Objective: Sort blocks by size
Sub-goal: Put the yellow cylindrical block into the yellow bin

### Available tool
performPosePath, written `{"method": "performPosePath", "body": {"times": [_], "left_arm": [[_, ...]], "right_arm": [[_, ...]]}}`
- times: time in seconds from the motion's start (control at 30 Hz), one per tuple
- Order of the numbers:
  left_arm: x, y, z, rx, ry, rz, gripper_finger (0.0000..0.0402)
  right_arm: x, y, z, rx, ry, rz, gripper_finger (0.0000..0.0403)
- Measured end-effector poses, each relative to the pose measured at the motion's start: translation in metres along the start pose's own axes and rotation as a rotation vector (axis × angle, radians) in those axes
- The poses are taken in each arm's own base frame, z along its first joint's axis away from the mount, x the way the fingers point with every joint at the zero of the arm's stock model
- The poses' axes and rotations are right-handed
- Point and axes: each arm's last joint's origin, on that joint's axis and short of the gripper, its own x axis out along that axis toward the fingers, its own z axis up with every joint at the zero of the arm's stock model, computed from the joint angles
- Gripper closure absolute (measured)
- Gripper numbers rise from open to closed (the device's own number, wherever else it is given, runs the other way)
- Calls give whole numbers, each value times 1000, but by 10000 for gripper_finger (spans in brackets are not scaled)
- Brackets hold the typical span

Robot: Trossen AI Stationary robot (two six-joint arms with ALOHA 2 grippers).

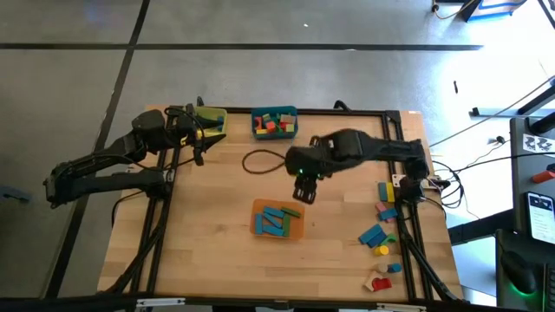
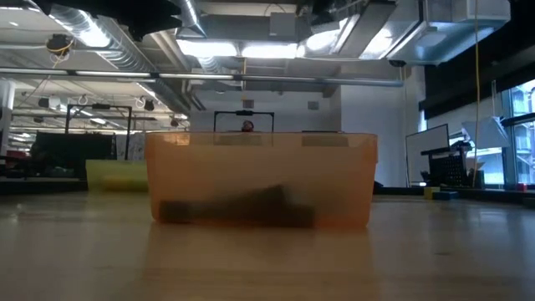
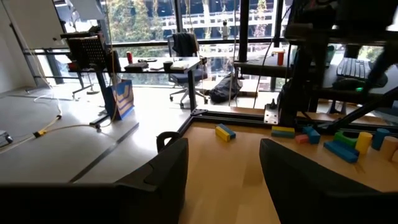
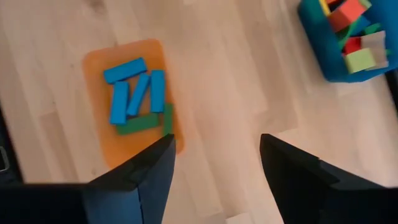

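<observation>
The right gripper point(image 1: 305, 191) hangs over bare wood in the middle of the table, its two dark fingers point(image 4: 144, 180) spread apart with nothing between them. Just in front of it sits the orange rectangular plastic bin point(image 1: 277, 220), and inside lie long flat wooden blocks point(image 4: 132, 93), several blue and what looks like two green, packed side by side. From the table-level camera that bin's translucent wall fills the centre, and only a dark smear of the blocks shows through it, so their colours can't be told there.

Behind the right gripper, at the table's far edge, the teal rectangular bin point(image 1: 274, 123) holds a jumble of small red, green, yellow and orange wooden blocks point(image 1: 273, 124).

Over on the left, the left gripper point(image 1: 196, 139) waits near the far corner beside the yellow rectangular bin point(image 1: 211, 120), fingers point(image 3: 163, 171) parted, holding nothing.

Along the right edge of the table, loose unsorted wooden blocks point(image 1: 381, 232) trail down in blue, yellow, red, green and orange, well apart from both grippers. A dark cable loop point(image 1: 264, 161) sticks out from the right arm's wrist, above the table.
</observation>
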Motion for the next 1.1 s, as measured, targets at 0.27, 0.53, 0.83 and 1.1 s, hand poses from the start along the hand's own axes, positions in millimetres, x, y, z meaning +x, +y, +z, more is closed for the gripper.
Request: {"method": "performPosePath", "body": {"times": [0.27,0.53,0.83,1.1], "left_arm": [[0,0,0,-5,1,0,219],[0,0,0,-5,2,0,219],[0,0,2,-3,-21,2,219],[0,0,3,-2,-30,2,219]], "right_arm": [[-5,36,-17,-36,6,41,169],[25,56,-46,-47,172,7,169],[80,67,-89,-84,417,-110,169],[111,51,-133,-35,633,-170,169]]}}
